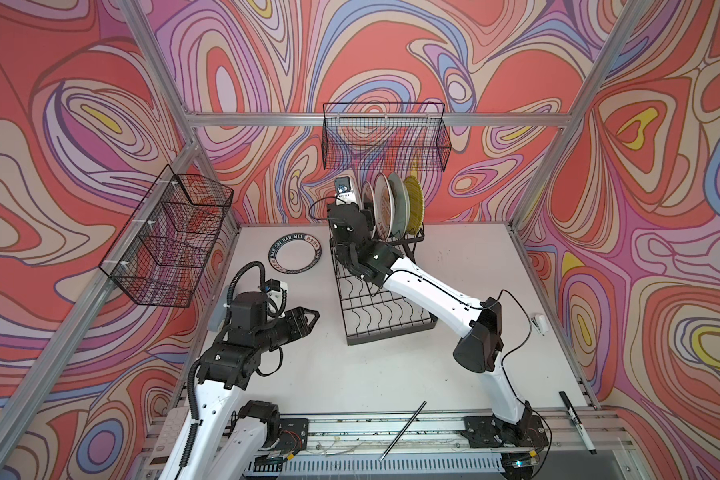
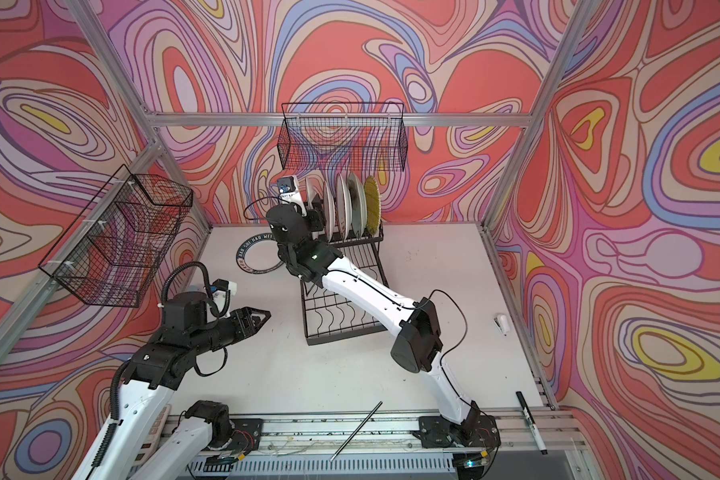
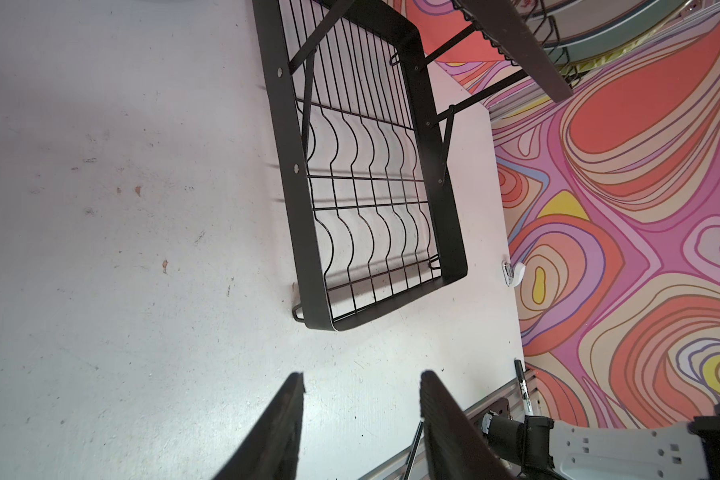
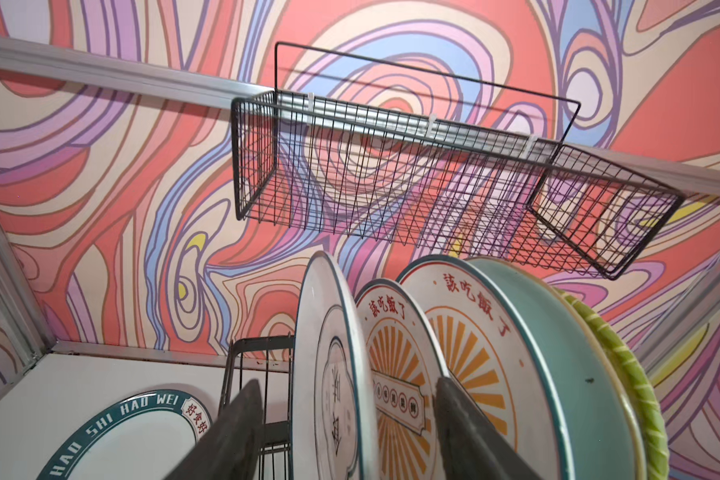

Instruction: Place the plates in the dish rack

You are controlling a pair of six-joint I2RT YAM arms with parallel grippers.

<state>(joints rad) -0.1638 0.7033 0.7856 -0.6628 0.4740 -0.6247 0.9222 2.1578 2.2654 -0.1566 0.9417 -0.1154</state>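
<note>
Five plates (image 4: 474,332) upright in dish rack (image 3: 298,208) | black-rimmed plate (image 4: 134,444) flat beside

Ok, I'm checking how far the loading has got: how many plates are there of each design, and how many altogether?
White with orange sunburst: 2, standing in the dish rack
White with dark ring: 1, in the rack
Pale green: 1, in the rack
Yellow: 1, in the rack
Black lettered rim: 1, flat on the table
Total: 6 plates
</note>
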